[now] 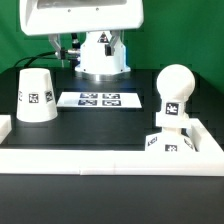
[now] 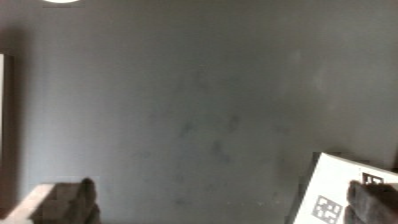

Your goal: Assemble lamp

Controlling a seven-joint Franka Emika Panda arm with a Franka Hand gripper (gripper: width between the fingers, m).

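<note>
In the exterior view the white cone shade point(image 1: 36, 97) stands on the black table at the left. The round bulb point(image 1: 175, 88) sits on the blocky tagged base point(image 1: 163, 143) at the right, against the white wall. In the wrist view my gripper point(image 2: 222, 200) is open and empty above bare black table. One dark finger point(image 2: 68, 201) shows at one lower corner and the other finger point(image 2: 379, 195) at the opposite one. A sliver of a white lamp part shows in the wrist view. In the exterior view my fingers are visible among the white arm parts at the top.
The marker board point(image 1: 99, 99) lies flat at the table's middle, and its corner shows in the wrist view point(image 2: 338, 185) beside one finger. A low white wall point(image 1: 100, 160) runs along the front and the right side. The robot body point(image 1: 85, 20) fills the top.
</note>
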